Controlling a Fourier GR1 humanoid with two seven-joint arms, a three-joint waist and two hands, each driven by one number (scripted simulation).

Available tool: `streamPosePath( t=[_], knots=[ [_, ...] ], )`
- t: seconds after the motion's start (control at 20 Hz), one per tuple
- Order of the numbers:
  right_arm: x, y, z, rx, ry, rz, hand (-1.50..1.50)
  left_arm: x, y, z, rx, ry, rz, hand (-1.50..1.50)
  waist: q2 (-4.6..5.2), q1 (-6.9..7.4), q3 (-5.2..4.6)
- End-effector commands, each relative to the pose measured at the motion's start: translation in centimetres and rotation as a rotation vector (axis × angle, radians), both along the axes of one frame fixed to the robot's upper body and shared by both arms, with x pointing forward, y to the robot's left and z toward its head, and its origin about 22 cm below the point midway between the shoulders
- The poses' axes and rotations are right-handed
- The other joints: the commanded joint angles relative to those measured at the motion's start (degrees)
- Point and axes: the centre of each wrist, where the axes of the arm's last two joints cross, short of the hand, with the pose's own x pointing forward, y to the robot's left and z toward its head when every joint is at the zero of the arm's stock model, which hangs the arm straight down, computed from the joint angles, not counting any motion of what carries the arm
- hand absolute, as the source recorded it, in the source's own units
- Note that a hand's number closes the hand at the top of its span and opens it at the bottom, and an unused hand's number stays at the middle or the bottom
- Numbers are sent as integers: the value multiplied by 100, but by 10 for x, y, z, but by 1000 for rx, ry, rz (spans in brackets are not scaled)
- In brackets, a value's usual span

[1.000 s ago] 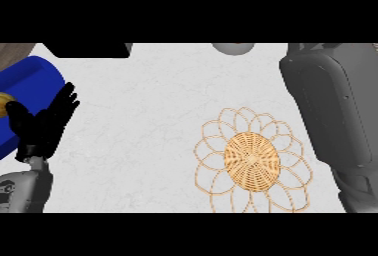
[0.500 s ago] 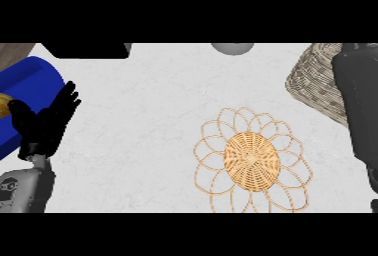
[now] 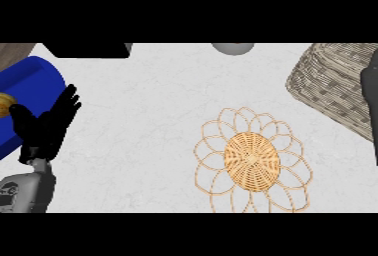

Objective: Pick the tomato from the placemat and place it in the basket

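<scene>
A woven grey basket [image 3: 336, 85] sits at the 2 o'clock edge of the pale counter [image 3: 155, 100], partly cut off by the frame; its interior cannot be seen from here, so what it holds cannot be told. A dark arm part [image 3: 371, 107] crosses in front of it at 3 o'clock, and the right hand itself is not in view. At 5 o'clock lies the placemat [image 3: 252, 159], a wicker flower of looped petals around a tightly woven golden centre, with nothing resting on it. The tomato shows nowhere in the view. At 9 o'clock the left hand [image 3: 46, 127] rests with fingers straight and spread, pointing up, holding nothing. Behind it stands a blue cylindrical object [image 3: 29, 80] with a yellowish item [image 3: 6, 104] just beside it at the frame edge. A grey rounded object [image 3: 234, 48] sits at 12 o'clock, a black block [image 3: 88, 49] at 11.
</scene>
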Motion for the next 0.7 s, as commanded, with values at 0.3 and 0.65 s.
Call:
streamPosePath(
  t=[0.3,0.65],
  knots=[
    [4,-57,-53,124,-79,-202,-150,7,13,9,1,-5,-7,0,29,48,3],
    [18,-72,-42,57,-66,-88,-150,7,-10,-6,12,-10,-17,0,24,56,2]
  ],
)
